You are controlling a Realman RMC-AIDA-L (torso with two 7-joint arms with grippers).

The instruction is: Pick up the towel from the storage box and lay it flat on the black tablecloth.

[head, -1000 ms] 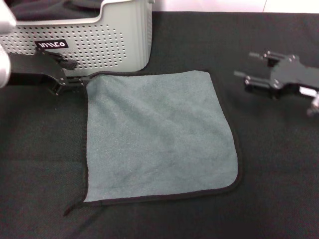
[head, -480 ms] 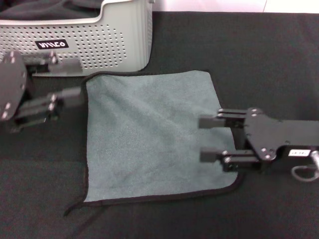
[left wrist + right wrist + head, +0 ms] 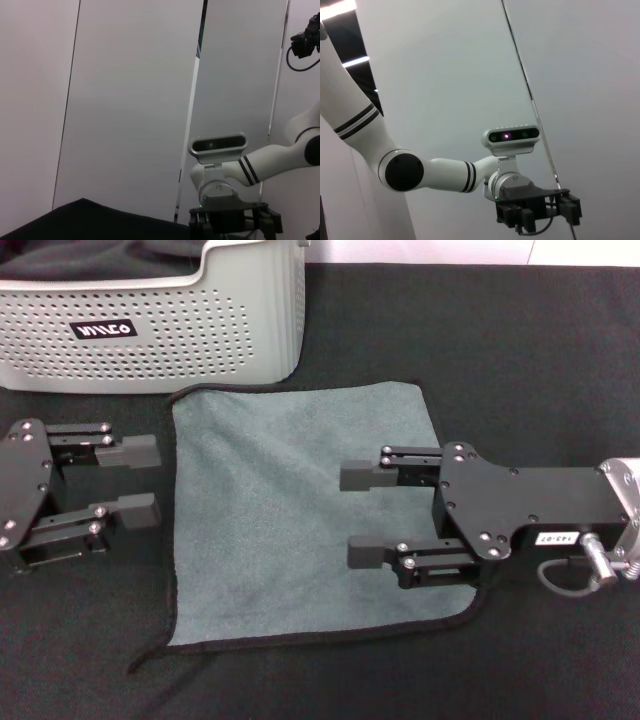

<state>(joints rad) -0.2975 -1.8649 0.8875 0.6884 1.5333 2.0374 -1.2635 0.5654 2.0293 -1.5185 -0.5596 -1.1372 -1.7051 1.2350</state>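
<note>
The towel [image 3: 270,530] lies spread flat, grey-teal face up, on the black tablecloth [image 3: 540,360], just in front of the storage box [image 3: 200,330]. One front corner of its black edging trails off in a short tail. My left gripper [image 3: 146,482] hangs open just beside the towel's left edge, fingers pointing at it, nothing between them. Over the towel's right half my right gripper [image 3: 358,514] is open too and holds nothing. The left wrist view shows the right arm's gripper [image 3: 235,220] far off. The right wrist view shows the left arm's gripper [image 3: 536,210].
The storage box stands at the back left with dark fabric [image 3: 100,255] inside it. The tablecloth reaches the table's far edge, with a pale wall strip [image 3: 450,250] behind. In both wrist views, bare pale wall panels fill the background.
Both arms have swung forward toward me. The left gripper went from the box's front to beside the towel's left edge. The right gripper came from the back right to over the towel.
</note>
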